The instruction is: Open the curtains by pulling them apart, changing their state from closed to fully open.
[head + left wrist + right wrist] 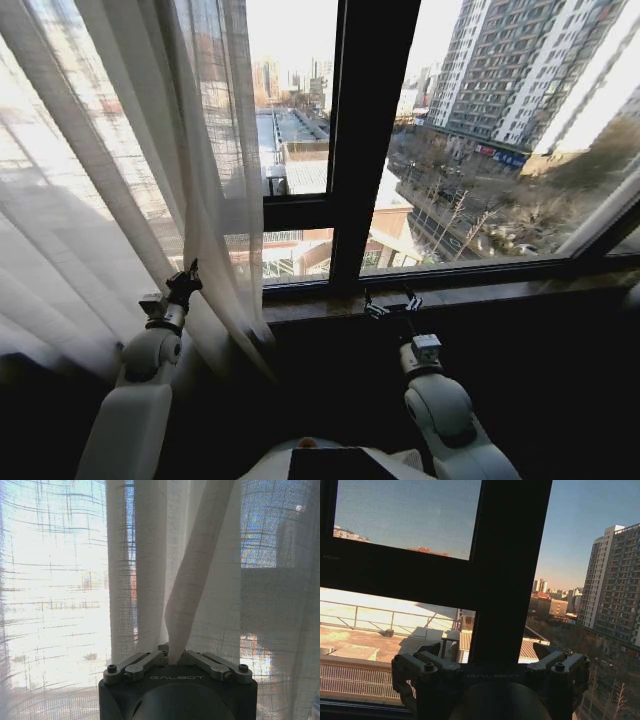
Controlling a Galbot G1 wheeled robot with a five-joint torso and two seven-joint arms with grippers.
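Curtains gathered at the left of the window; right pane bare. Left end effector raised, pinched closed on a fold directly ahead of it. Judged step: dragging the panel left; next move needs continued outward pull. Right end effector open, idle near the sill.

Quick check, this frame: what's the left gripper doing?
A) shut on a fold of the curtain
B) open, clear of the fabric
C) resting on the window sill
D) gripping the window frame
A: in the left wrist view the left gripper is closed with a pleat of the curtain pinched between its fingers.
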